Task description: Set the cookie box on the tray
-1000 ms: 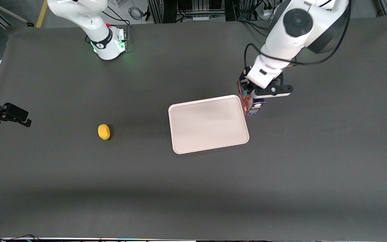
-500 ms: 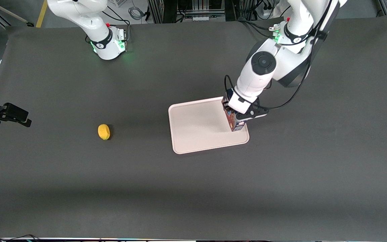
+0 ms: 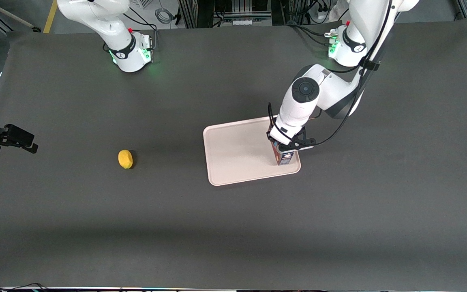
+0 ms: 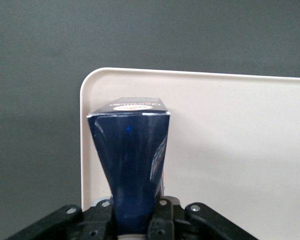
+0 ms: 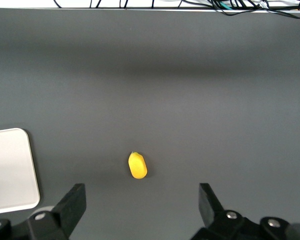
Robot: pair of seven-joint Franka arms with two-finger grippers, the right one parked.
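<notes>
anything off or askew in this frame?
Nothing damaged or spilled. The claw holds the cookie box upright over the tray, close to the corner nearer the working arm rather than its middle. A yellow lump sits alone toward the parked arm's end.

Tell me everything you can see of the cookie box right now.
The cookie box is a slim, dark navy carton, cardboard by its look, with a brownish picture side and a white-and-red logo on its end. It stands upright over the tray, near the tray's corner toward the working arm and the front camera. The gripper is shut on its upper part from above. Whether its base already rests on the tray cannot be told.
</notes>
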